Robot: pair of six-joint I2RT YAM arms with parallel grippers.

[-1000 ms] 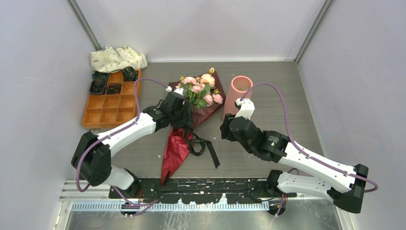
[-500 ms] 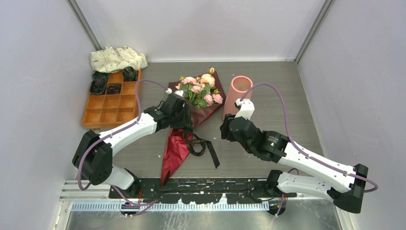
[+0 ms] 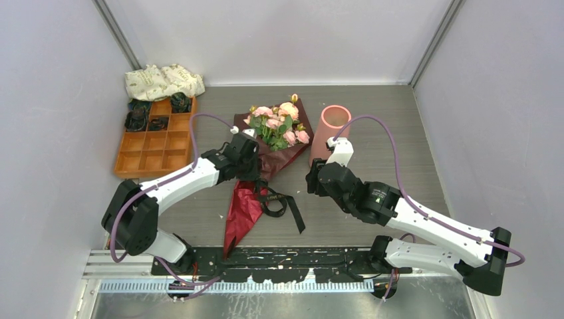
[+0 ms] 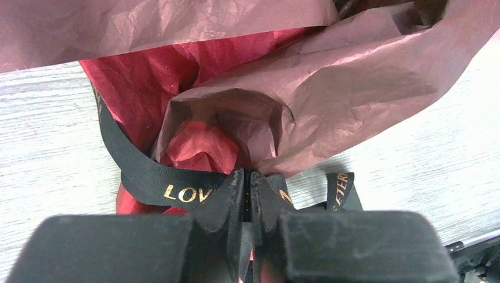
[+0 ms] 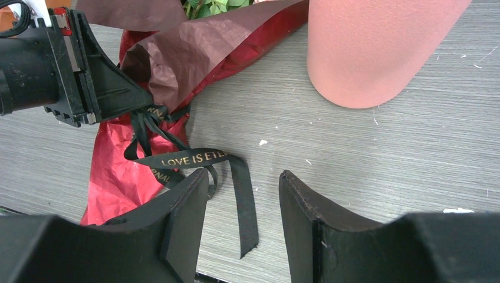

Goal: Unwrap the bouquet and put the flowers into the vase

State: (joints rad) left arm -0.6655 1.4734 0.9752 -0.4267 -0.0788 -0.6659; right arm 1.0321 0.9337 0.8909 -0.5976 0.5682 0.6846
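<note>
Bouquet lies on the table, wrapped in its paper, with the blooms toward the far wall and the tail toward the arms' bases. We see the left gripper clamped on the ribbon right at the knot, where the paper narrows. The right gripper hangs with jaws parted and holds nothing; the ribbon's loose end lies on the table beneath the gap. The vase stands upright just right of the flowers
</note>
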